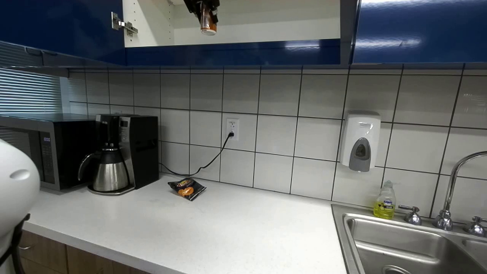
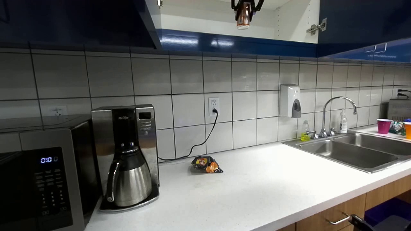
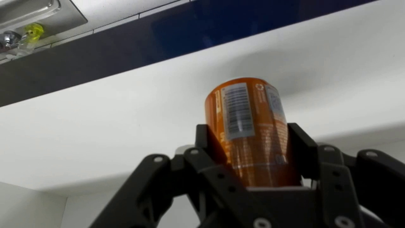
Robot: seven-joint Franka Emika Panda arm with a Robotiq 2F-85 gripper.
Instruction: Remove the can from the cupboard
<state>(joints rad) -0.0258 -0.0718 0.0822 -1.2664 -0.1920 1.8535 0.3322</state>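
Cupboard (image 1: 232, 55) behind; gripper (image 3: 248, 136) points down, clasping can (image 2: 243, 16).

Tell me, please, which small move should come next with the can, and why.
I would probably draw the can a little outward at this height, before lowering it. The jaws are closed on its sides, and in both exterior views its lower end shows above the blue edge of the cupboard, so it should pass without catching. How deep it hangs is unclear.

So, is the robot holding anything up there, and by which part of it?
Yes: an orange can, held by its curved sides. The jaws are closed on it from opposite sides, and its lower end sticks out past them.
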